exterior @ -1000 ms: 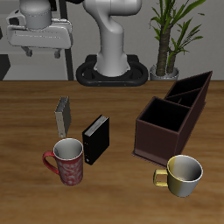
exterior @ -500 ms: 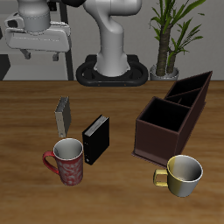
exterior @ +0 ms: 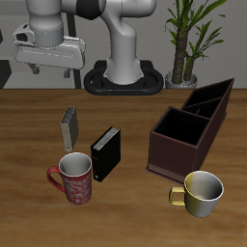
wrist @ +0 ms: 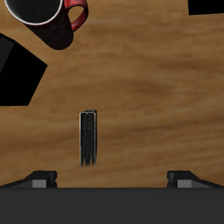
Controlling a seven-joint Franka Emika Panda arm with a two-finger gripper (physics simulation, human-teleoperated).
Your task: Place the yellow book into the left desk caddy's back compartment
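Shifted rightward across the frame's upper left, the gripper (exterior: pixel 49 65) hung high above the upright yellow book (exterior: pixel 69 125), its fingers (exterior: pixel 32 69) spread wide, holding nothing.

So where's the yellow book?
The yellow book stands upright on the table, just behind the red mug and beside the black book, under the gripper.

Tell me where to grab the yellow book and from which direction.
Come straight down and pinch the top edge of the yellow book across its thin width. It stands upright on the table, so its top edge faces up, narrow enough for the open gripper, and it has free space around it.
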